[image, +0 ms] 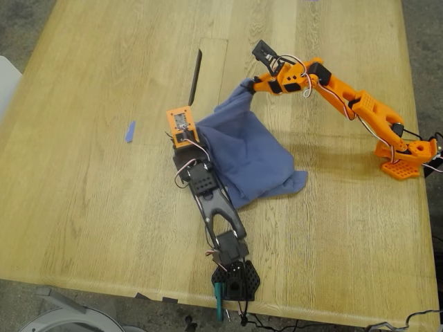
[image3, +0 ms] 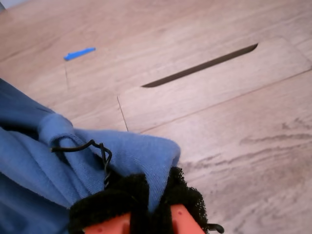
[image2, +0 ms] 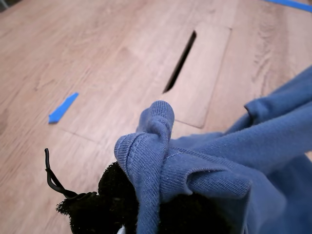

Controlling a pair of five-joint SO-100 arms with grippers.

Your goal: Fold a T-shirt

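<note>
The wooden tabletop (image: 104,207) is broad, with a dark cable slot (image: 195,77) set in a rectangular inlay just beyond the cloth. On it, near the middle and toward the exterior view's right, the slate-blue T-shirt (image: 252,155) is bunched into a loose heap, lifted at two points and sagging between them.

My first gripper (image2: 146,195), the end effector on the black arm reaching up from the near edge, is pressed together on a ribbed hem or cuff of the shirt, which folds over its dark padded fingers (image2: 112,187). My second gripper (image3: 146,195), the end effector on the orange arm at the exterior view's right, likewise pinches a fold of shirt, raised off the tabletop close to the slot.

By my judgement the fold is at an early stage: the shirt is neither spread flat nor laid in neat layers, no print is visible, and sleeves and body cannot be told apart. Flattening and the actual folds seem left to do.

Open room is generous toward the exterior view's left, where only a small blue tape scrap (image: 129,131) lies well apart. The slot's edge could snag dragged fabric; the orange arm's base (image: 401,162) sits near the right edge.
</note>
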